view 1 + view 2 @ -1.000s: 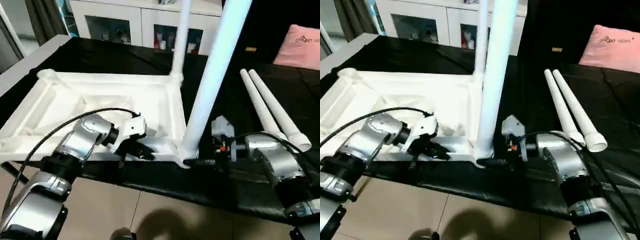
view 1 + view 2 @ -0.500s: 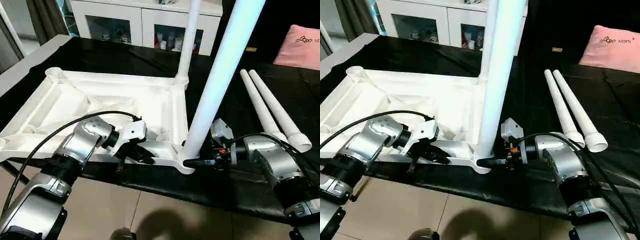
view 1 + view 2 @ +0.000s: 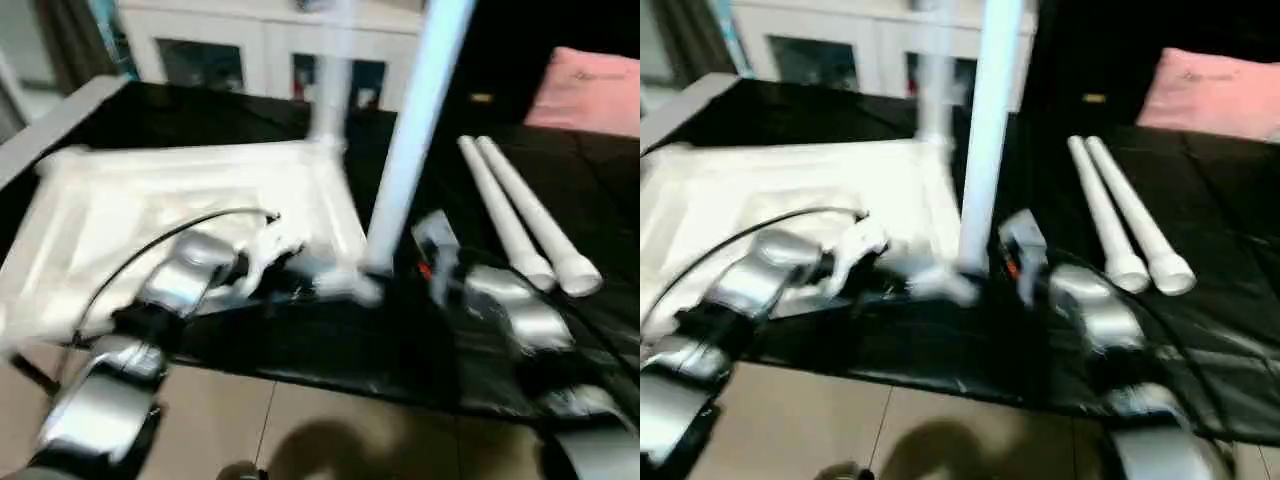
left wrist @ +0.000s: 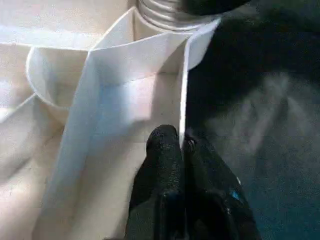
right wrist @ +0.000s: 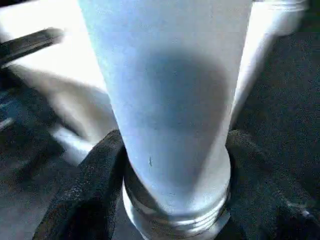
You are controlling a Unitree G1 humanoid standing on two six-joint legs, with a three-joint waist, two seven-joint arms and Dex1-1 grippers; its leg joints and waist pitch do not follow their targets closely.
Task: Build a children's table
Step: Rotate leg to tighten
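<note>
Two black hands, left hand [image 4: 181, 150] pinching ribbed tabletop [image 4: 125, 85] rim, right hand [image 5: 172, 165] clasping smooth leg [image 5: 170, 90].

I seem to be in a home, likely a living room. Behind my bench [image 3: 200, 110], draped in black cloth, stands a white cabinet [image 3: 270, 50] with glass doors and small items blurred behind them. A pink cushion [image 3: 590, 90] lies off to my right, and pale floor tiles [image 3: 300, 430] run below.

Black-covered table [image 3: 200, 115], upturned white tabletop [image 3: 150, 200], two loose legs [image 3: 520, 225] side by side, pink cushion [image 3: 595, 90]
</note>
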